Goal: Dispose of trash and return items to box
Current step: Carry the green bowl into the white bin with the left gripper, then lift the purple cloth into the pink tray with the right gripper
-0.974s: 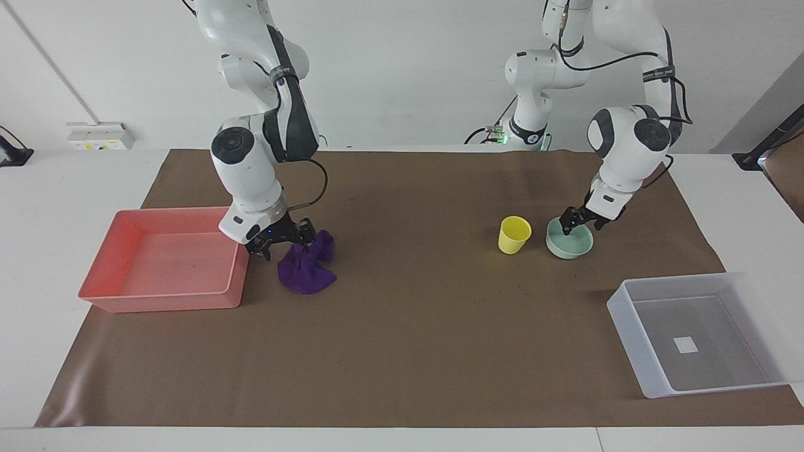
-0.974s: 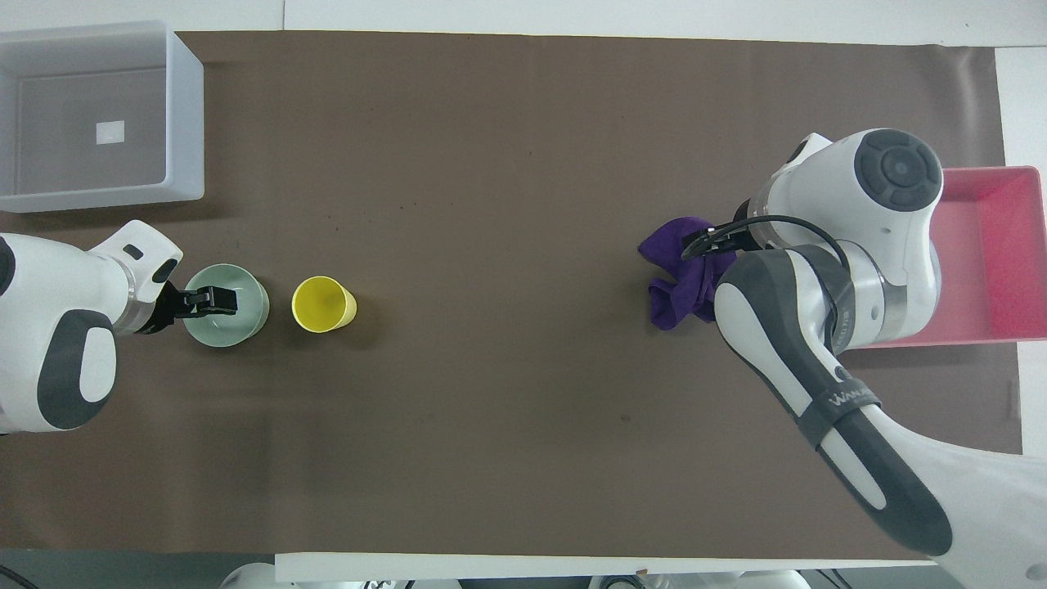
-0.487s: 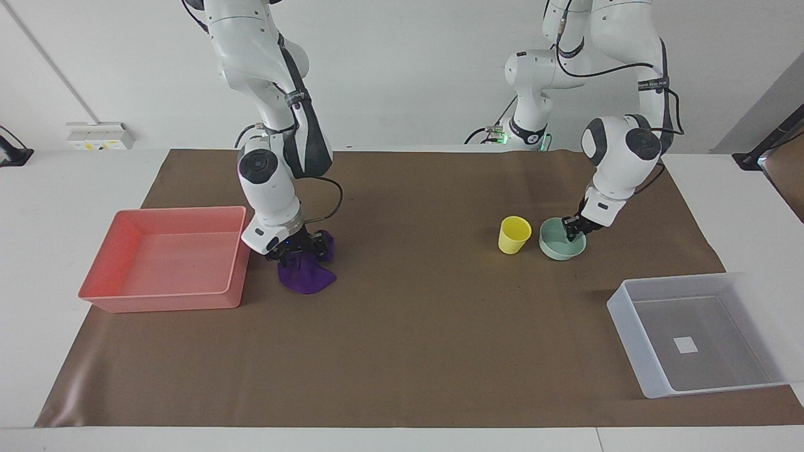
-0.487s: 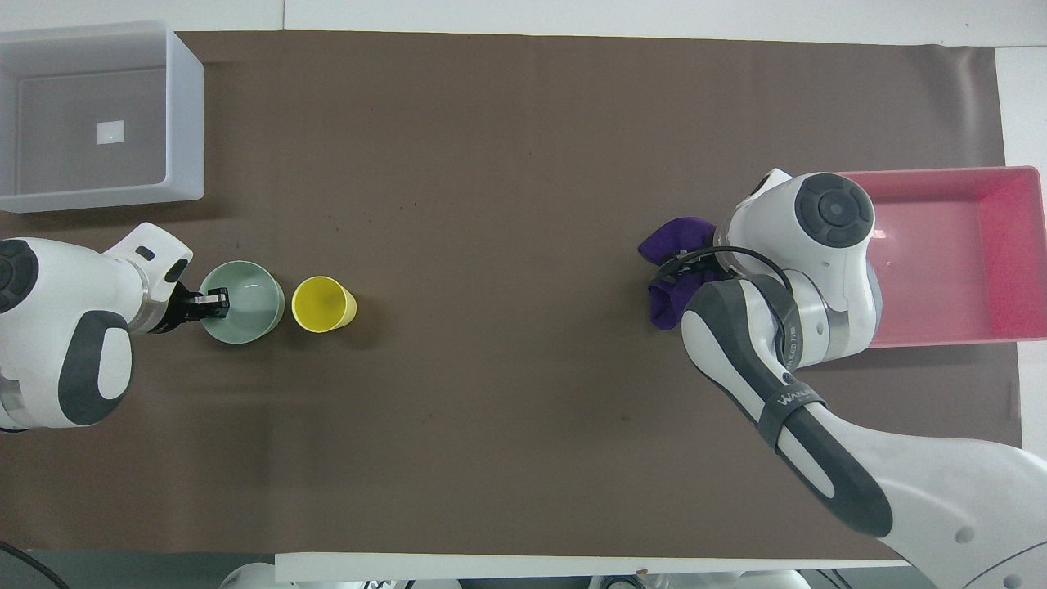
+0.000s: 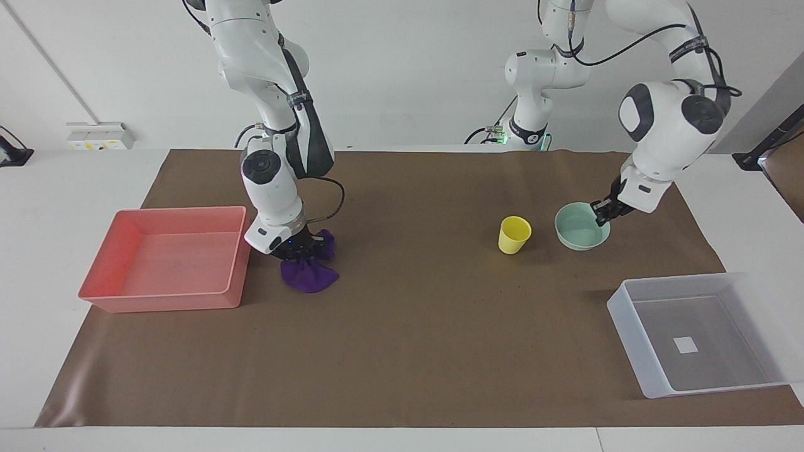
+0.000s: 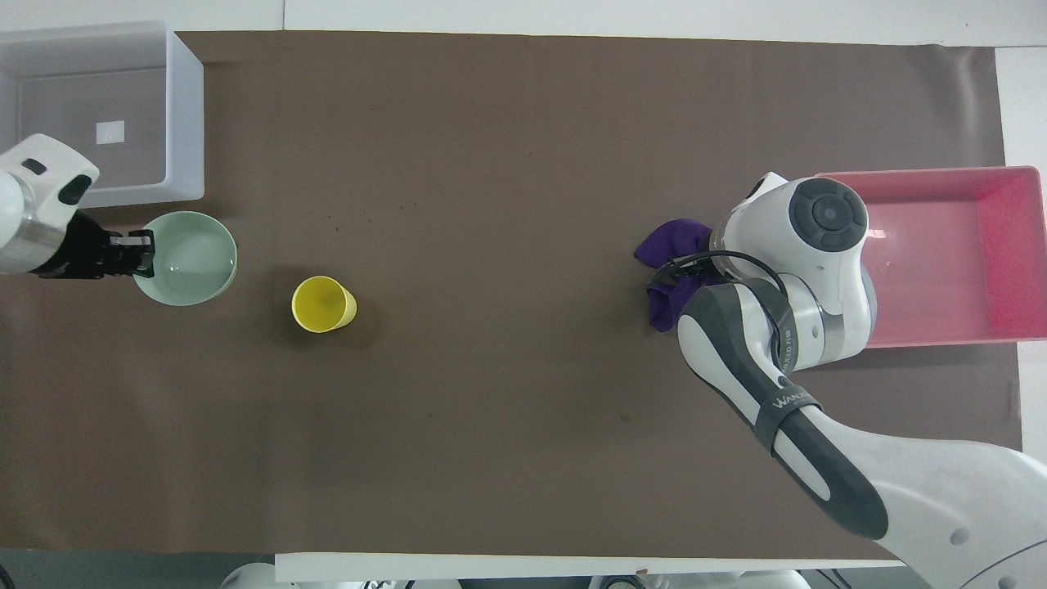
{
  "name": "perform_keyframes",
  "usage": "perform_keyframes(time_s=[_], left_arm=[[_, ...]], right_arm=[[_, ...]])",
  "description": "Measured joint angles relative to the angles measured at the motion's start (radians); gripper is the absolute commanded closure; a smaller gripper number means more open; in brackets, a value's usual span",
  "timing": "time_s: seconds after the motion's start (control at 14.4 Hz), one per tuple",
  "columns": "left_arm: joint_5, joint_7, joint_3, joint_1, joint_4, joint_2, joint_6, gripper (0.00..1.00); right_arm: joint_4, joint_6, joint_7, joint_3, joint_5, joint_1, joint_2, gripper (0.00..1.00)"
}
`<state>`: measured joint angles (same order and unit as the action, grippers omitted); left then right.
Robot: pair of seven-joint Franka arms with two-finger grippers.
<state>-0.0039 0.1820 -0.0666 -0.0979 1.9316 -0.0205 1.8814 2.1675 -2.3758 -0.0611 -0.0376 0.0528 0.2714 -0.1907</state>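
The mint-green bowl (image 5: 581, 231) hangs just above the mat beside the yellow cup (image 5: 514, 234), toward the left arm's end. My left gripper (image 5: 604, 212) is shut on the bowl's rim; in the overhead view it (image 6: 141, 252) holds the bowl (image 6: 186, 258) near the clear box (image 6: 185, 106). The cup (image 6: 324, 304) stands upright on the mat. My right gripper (image 5: 300, 251) is down in the purple cloth (image 5: 310, 277) and closing on its top folds; the cloth still rests on the mat. In the overhead view the right wrist hides that gripper, and only part of the cloth (image 6: 672, 250) shows.
The pink tray (image 5: 233, 276) (image 6: 1014, 245) stands right beside the cloth at the right arm's end. The clear box (image 5: 628, 326), with a white label on its floor, sits farther from the robots than the bowl. A brown mat (image 5: 414, 326) covers the table.
My left gripper has lifted the bowl off the mat and carried it away from the cup toward the clear box. My right gripper came down onto the cloth and is closing on it.
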Motion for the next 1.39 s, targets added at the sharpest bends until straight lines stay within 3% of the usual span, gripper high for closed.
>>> perform_keyframes(time_s=[0.21, 0.42, 0.63, 0.83, 0.9, 0.97, 1.04, 1.39], left_arm=[[-0.07, 0.002, -0.007, 0.111, -0.143, 0.097, 0.078, 1.0], [-0.116, -0.005, -0.011, 0.205, -0.236, 0.256, 0.215, 1.0], [-0.126, 0.0, -0.01, 0.216, -0.391, 0.453, 0.302, 1.0], [-0.132, 0.0, -0.01, 0.22, -0.423, 0.578, 0.448, 1.0], [-0.132, 0.0, -0.01, 0.221, -0.419, 0.602, 0.481, 0.83], [-0.132, -0.001, -0.01, 0.222, -0.416, 0.62, 0.5, 0.15], [-0.132, -0.003, -0.01, 0.223, -0.416, 0.627, 0.504, 0.0], [-0.101, -0.014, -0.007, 0.221, -0.469, 0.588, 0.425, 0.0]], right_arm=[[-0.025, 0.053, 0.0, 0.0, 0.0, 0.0, 0.013, 0.98], [-0.148, 0.223, 0.0, -0.004, 0.0, -0.004, 0.055, 0.98], [-0.244, 0.337, -0.001, -0.013, 0.0, -0.031, 0.097, 0.98], [-0.301, 0.412, 0.008, -0.015, -0.003, -0.115, 0.127, 0.98], [-0.309, 0.428, 0.037, -0.016, -0.004, -0.15, 0.135, 0.98], [-0.313, 0.445, 0.081, -0.017, -0.004, -0.184, 0.141, 0.98], [-0.313, 0.458, 0.129, -0.019, -0.006, -0.218, 0.145, 0.97], [-0.25, 0.432, 0.317, -0.023, -0.028, -0.376, 0.151, 0.97]])
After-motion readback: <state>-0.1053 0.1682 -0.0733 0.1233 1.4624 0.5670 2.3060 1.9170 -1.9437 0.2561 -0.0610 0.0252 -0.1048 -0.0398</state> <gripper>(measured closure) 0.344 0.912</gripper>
